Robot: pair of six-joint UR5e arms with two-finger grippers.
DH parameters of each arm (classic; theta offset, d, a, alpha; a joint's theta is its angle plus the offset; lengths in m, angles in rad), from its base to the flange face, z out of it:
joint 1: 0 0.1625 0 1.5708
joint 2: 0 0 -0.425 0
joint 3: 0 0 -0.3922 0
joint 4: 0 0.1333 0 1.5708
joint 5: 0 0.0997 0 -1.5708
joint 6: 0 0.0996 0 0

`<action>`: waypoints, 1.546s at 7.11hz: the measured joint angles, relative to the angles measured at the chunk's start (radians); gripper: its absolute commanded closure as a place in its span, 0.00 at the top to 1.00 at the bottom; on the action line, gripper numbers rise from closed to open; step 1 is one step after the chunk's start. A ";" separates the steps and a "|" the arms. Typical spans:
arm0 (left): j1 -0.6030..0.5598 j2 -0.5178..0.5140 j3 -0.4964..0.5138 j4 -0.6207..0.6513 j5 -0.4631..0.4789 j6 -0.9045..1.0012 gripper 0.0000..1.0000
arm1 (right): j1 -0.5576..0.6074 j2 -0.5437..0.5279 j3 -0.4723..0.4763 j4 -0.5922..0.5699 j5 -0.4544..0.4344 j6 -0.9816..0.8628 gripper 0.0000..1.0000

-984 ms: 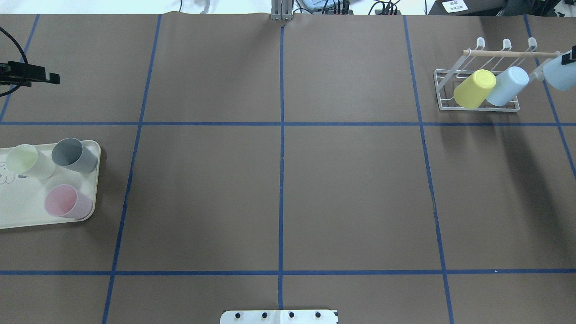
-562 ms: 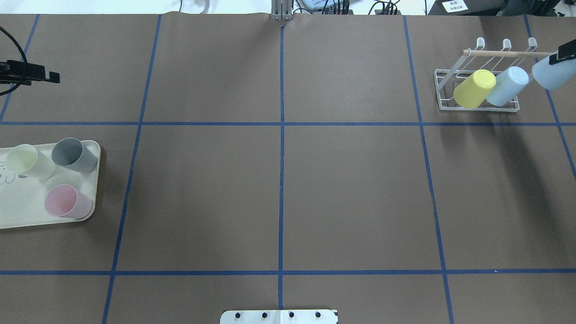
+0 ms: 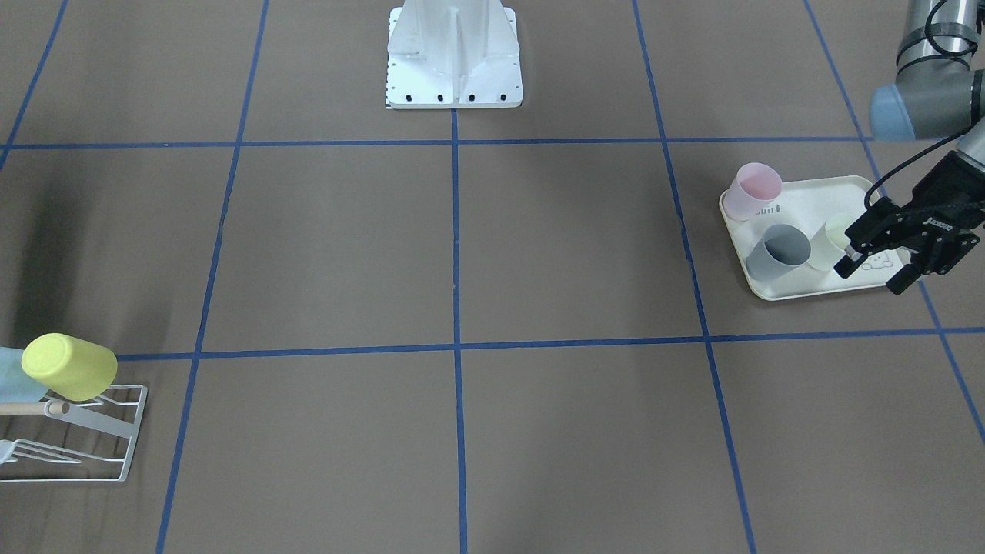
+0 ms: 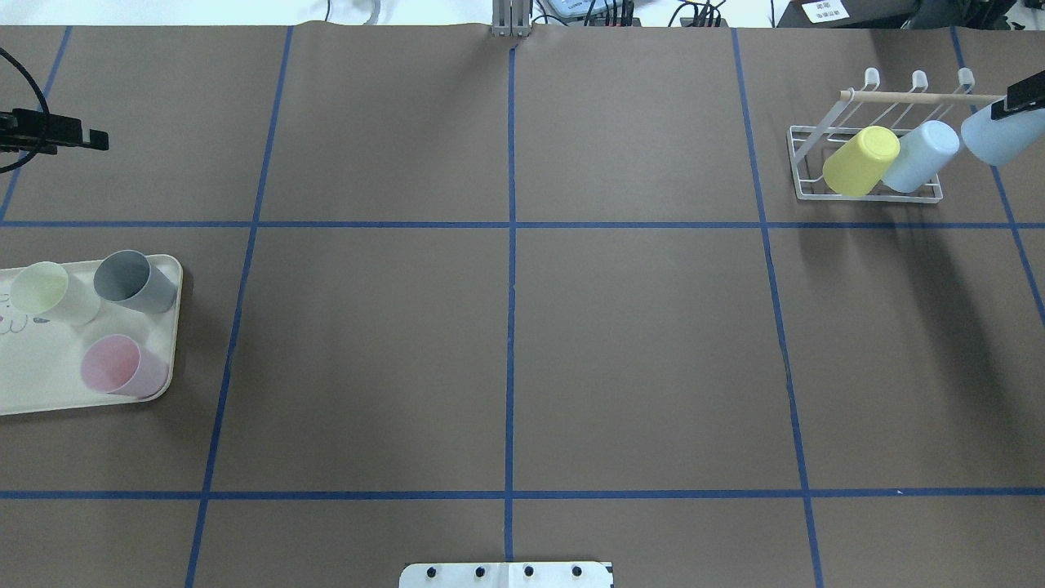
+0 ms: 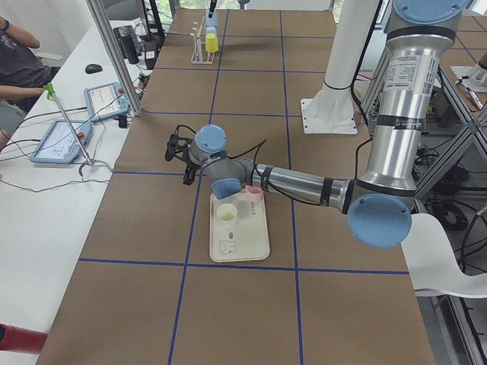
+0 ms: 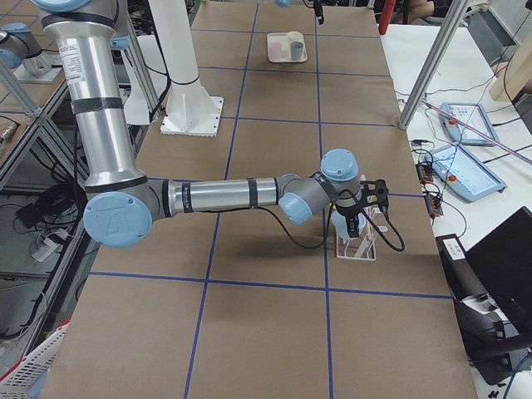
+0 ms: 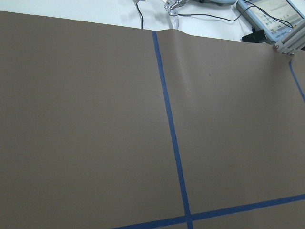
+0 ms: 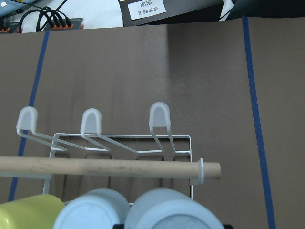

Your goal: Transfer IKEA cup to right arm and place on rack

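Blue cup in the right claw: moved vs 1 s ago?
Yes. In the overhead view the held blue cup has shifted left, toward the rack, closing on the pale blue cup already racked there.

Wide free room over the middle of the table [image 4: 522,351]: only brown cover and blue tape lines, nothing standing. Crowded at the far right corner: the rack [image 4: 794,159] with a yellow cup [image 4: 860,161] and a pale blue cup [image 4: 921,155] close together on the prongs. Just beside these, on the outer side, the held blue cup [image 4: 1000,137] clamped in the right gripper [image 4: 1019,100], closing that approach. Across the rack's far side, a wooden dowel [image 4: 922,96] in the way. At the left edge, the tray [image 4: 49,392] with three upright cups [image 4: 133,282], bare floor toward the table edge. Past the tray's far end, the left gripper [image 3: 873,273], raised, fingers apart and empty, well apart from the cups.
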 measured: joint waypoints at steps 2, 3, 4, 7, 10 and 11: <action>0.001 0.000 0.000 0.000 0.000 -0.001 0.99 | -0.017 0.001 -0.005 0.000 -0.020 -0.002 1.00; 0.001 0.000 0.000 0.000 0.000 -0.001 0.99 | -0.025 0.002 -0.006 -0.001 -0.023 0.000 1.00; 0.001 0.003 0.000 0.000 -0.001 -0.001 0.99 | -0.030 0.002 -0.008 -0.001 -0.024 0.002 1.00; -0.001 0.018 -0.002 0.019 0.000 0.019 0.99 | -0.040 0.004 -0.004 -0.001 -0.022 0.006 1.00; -0.023 0.094 -0.001 0.076 0.018 0.144 0.99 | -0.073 0.005 0.035 0.002 -0.017 0.109 1.00; -0.035 0.144 -0.001 0.110 0.045 0.222 0.99 | -0.086 0.003 0.053 0.002 -0.016 0.141 1.00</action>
